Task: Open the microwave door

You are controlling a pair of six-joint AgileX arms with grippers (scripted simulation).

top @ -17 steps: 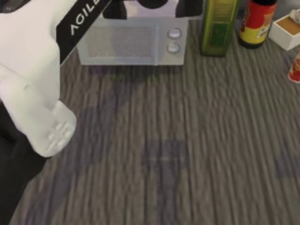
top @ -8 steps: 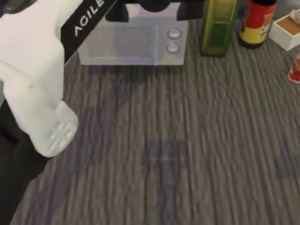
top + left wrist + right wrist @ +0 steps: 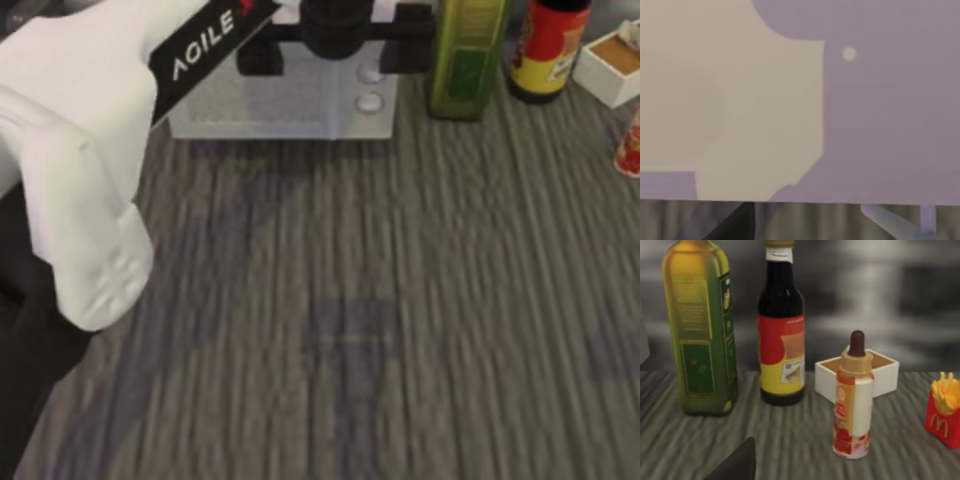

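Observation:
The small white microwave (image 3: 372,122) stands at the table's back, left of centre. Its door (image 3: 255,103), with a grey mesh window, is shut flat against the front, and two silver knobs sit to the door's right. My left gripper (image 3: 332,55) hangs over the microwave's top front edge, open, one black finger above the door's upper part and the other past the knobs. In the left wrist view a pale microwave surface (image 3: 730,100) fills most of the picture, partly in shadow. A dark part of my right gripper (image 3: 737,465) shows only in the right wrist view, away from the microwave.
Right of the microwave stand a green oil bottle (image 3: 465,55) and a dark sauce bottle (image 3: 545,50). A white box (image 3: 615,60) sits at the back right. A small brown-capped bottle (image 3: 854,400) and a red fries box (image 3: 944,412) stand nearby. My big white left arm (image 3: 90,170) covers the left side.
My left arm has swung to the right, and its gripper has come forward over the microwave's top front edge, now covering part of the upper knob. The door has not moved.

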